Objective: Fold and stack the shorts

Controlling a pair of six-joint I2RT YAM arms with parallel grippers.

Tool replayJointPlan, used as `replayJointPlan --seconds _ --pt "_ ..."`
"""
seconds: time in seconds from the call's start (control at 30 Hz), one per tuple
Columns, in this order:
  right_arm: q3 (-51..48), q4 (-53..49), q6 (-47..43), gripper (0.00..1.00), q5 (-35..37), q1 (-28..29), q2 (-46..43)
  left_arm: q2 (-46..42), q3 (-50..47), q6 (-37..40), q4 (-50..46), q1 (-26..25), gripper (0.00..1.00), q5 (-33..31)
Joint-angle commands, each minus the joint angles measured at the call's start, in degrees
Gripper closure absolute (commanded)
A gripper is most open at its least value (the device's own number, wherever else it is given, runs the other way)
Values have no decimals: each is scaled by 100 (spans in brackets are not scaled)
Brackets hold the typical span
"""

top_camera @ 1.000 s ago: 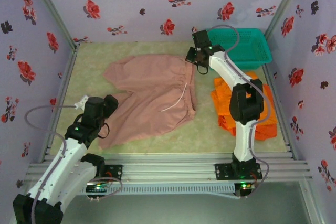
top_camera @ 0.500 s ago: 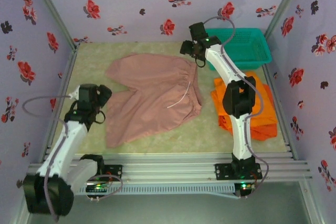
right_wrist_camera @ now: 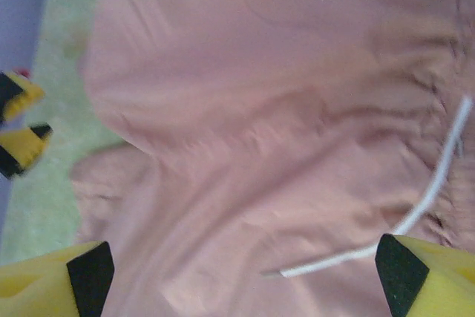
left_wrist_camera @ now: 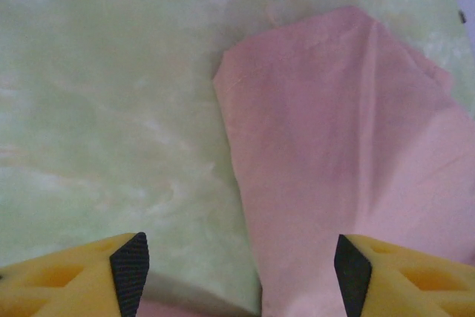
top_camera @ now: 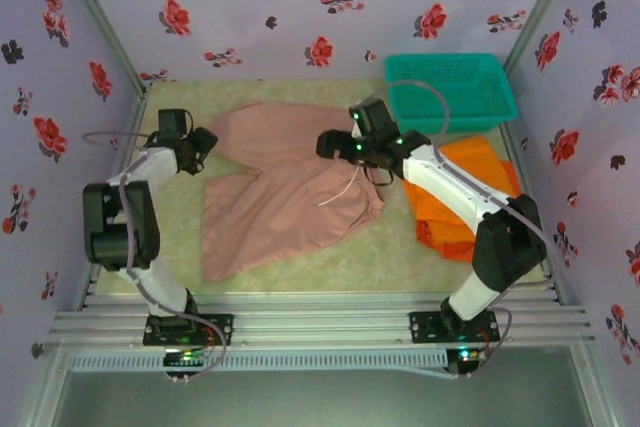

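Observation:
The dusty pink-brown shorts [top_camera: 280,192] lie spread on the green mat, with the white drawstring [top_camera: 345,190] trailing across the waistband at their right side. My left gripper [top_camera: 203,141] is open by the far-left leg corner; in the left wrist view its open gripper [left_wrist_camera: 240,276] straddles the cloth edge [left_wrist_camera: 341,146]. Open too, my right gripper [top_camera: 333,144] hovers over the waistband area; in the right wrist view the gripper [right_wrist_camera: 245,280] spans pink cloth [right_wrist_camera: 260,109] and drawstring [right_wrist_camera: 415,217]. The orange shorts [top_camera: 485,182] lie piled at the right, partly under the right arm.
A teal mesh basket [top_camera: 455,87] stands at the far right corner. Flowered walls and metal posts close in the mat [top_camera: 170,217] on three sides. The left gripper's yellow fingers [right_wrist_camera: 18,128] appear at the left edge of the right wrist view.
My left arm swung from the near left up to the shorts' far-left corner. My right gripper came back from beside the basket to over the waistband. The shorts shifted slightly.

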Motion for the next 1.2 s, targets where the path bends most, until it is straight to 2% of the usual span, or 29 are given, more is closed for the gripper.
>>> replayJointPlan --seconds 0.0,0.13,0.27,0.3,0.47,0.5,0.67,0.77,0.8,0.9,0.97,1.0,1.07,1.1,1.17 --pt "-583 719 231 7 -109 -23 -226 452 486 12 55 34 33 264" --pt "-956 888 299 6 -219 -23 -20 1027 953 19 -130 30 35 246" --pt "-1060 906 285 6 -39 -25 307 1592 1461 52 -279 29 44 228" --pt "-1071 908 306 6 -36 -25 383 1688 1576 77 -333 30 50 221" --pt "-1335 1032 516 7 -98 -25 622 1601 1953 379 -705 33 96 -264" --pt "-1406 1046 544 7 -80 -25 638 1467 1977 476 -746 32 100 -385" --pt "-1686 943 702 7 -19 -25 746 450 2194 1031 -1076 28 100 -959" --pt "-1874 923 870 7 -53 -25 788 187 2638 1344 -1585 13 100 -995" --pt "-1929 923 940 7 -90 -17 799 185 2793 1458 -1794 -2 99 -996" --pt "-2146 962 1160 7 -258 29 752 247 3252 1805 -2372 -27 75 -1149" --pt "-2304 942 1310 8 -363 142 612 180 3319 1958 -2543 -12 51 -1415" --pt "-2370 904 1364 8 -381 215 519 108 3308 1988 -2566 15 45 -1477" --pt "-2466 793 1466 8 -412 432 259 -126 3176 1982 -2577 75 25 -1503" --pt "-2480 720 1488 8 -408 521 134 -262 3091 1963 -2584 88 18 -1503" --pt "-2454 502 1505 7 -394 671 -145 -576 2823 1897 -2589 83 10 -1471"
